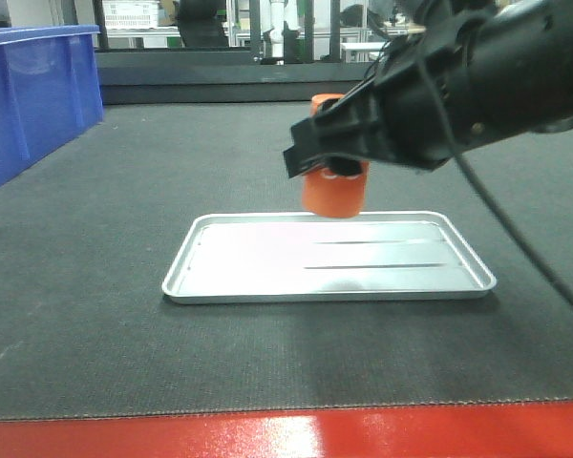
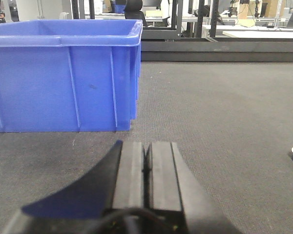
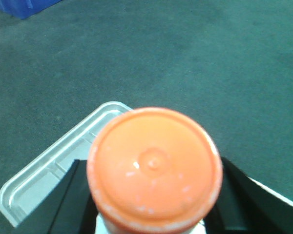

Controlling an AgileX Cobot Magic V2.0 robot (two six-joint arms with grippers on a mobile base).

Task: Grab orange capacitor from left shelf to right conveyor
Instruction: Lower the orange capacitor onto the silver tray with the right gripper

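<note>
Partly hidden, orange capacitor [image 1: 332, 198] (in right tool [image 1: 336, 164])

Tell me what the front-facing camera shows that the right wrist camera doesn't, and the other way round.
Front-facing only: the side of the orange capacitor, the whole outline of the silver tray, and the red front edge of the conveyor belt. Right wrist only: the capacitor's flat top, with a small ring at its centre. Both: the right hand gripping the capacitor over the tray on the dark belt.
</note>
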